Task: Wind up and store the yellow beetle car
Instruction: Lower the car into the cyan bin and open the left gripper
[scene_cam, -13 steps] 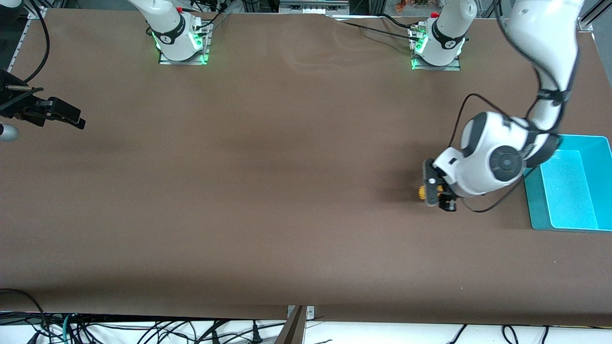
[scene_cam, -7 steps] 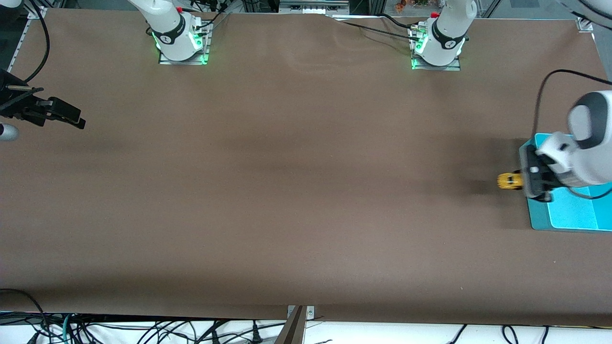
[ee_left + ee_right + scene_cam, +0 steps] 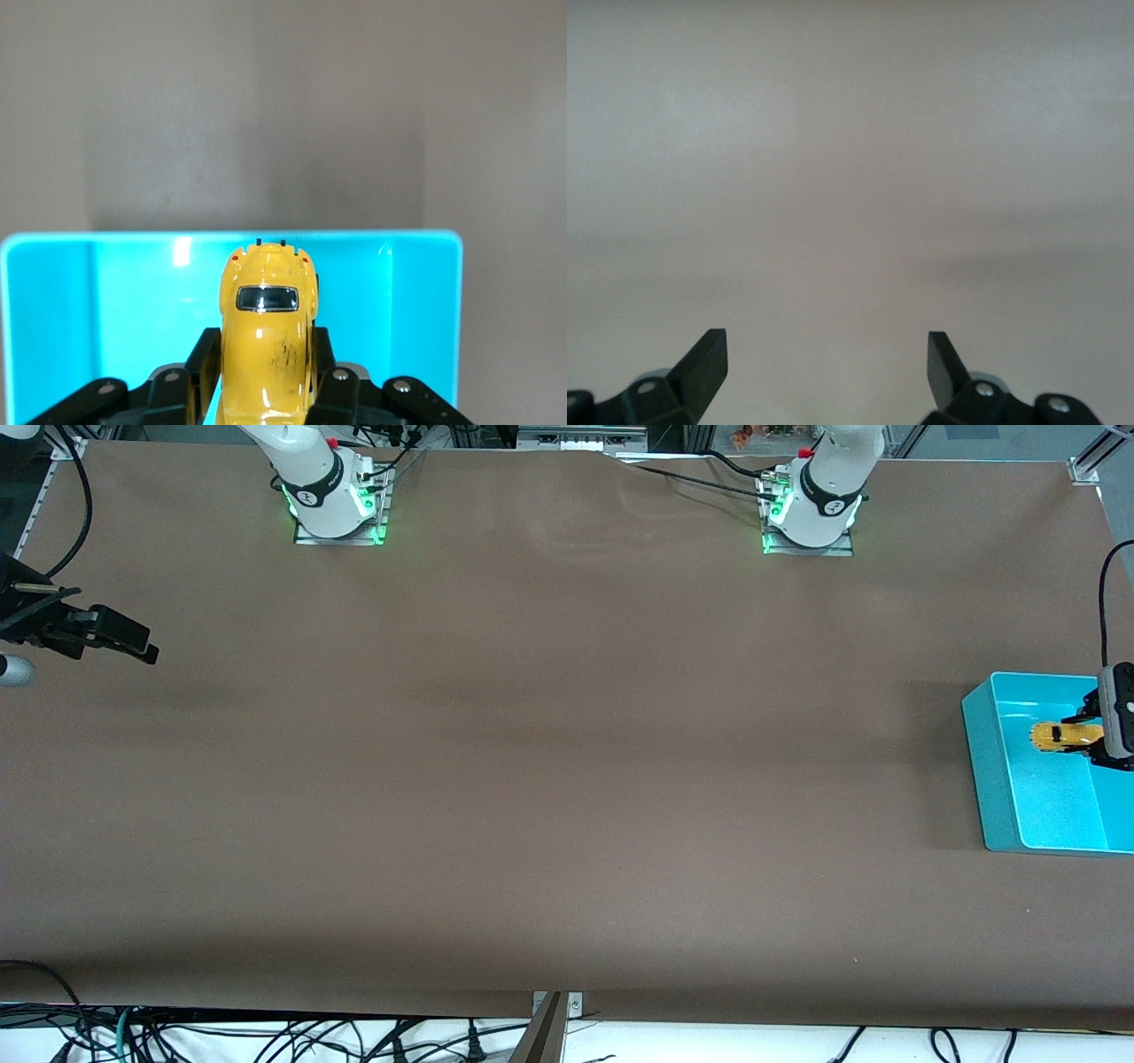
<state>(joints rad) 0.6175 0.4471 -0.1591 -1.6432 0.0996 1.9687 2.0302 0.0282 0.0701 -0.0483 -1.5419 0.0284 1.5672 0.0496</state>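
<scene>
The left hand [image 3: 1097,734] is clamped on the yellow car [image 3: 1060,735], tail out, over the blue bin [image 3: 983,762], probably clear of its floor. The right hand [image 3: 826,365] waits, wide open and empty.

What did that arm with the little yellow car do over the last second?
The left gripper, jaws shut on the yellow beetle car, carried it from over the bare table toward the left arm's end, and now holds it over the turquoise bin. The right gripper waited open, unmoved.
</scene>
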